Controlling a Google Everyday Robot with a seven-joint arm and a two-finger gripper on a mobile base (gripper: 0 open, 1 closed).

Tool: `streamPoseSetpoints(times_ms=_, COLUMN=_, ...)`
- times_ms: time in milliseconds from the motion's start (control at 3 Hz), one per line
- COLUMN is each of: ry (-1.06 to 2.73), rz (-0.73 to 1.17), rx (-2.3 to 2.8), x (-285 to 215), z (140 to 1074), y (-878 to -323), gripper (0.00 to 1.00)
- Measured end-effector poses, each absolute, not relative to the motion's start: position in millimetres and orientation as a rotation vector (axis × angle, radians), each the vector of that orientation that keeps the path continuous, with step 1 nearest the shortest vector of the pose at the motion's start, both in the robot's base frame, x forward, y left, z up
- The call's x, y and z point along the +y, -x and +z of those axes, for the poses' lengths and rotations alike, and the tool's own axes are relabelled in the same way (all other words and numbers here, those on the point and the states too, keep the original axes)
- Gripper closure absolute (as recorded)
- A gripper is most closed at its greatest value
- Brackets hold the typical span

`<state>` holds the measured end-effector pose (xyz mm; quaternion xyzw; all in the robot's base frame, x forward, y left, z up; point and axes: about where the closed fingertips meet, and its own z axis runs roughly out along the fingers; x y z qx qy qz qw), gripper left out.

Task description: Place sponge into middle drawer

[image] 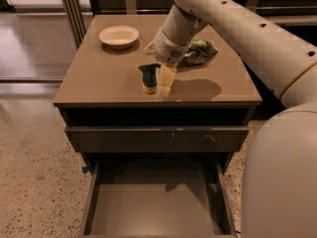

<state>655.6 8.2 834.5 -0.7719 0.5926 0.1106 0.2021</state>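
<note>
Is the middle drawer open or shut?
Open: the middle drawer is pulled out, floor visible. The gripper is by the sponge, over the tabletop.

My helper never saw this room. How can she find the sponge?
On the brown cabinet top, look near the front edge, at the claw. The sponge stands beside it: small, dark green over yellow, unlike the pale bowl and glossy bag.

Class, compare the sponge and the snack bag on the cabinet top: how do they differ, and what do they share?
The sponge is a small block, dark green over pale yellow; the snack bag is larger, crumpled, glossy green and white. The sponge stands near the front, right beside the gripper; the snack bag lies further back, by the arm. Both are partly green and on the cabinet top.
</note>
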Motion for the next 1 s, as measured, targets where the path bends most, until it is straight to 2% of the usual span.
streamPoseSetpoints(times_ms=1000, ry=2.190, rz=0.353, rx=1.625, x=19, z=818, y=-674, gripper=0.00)
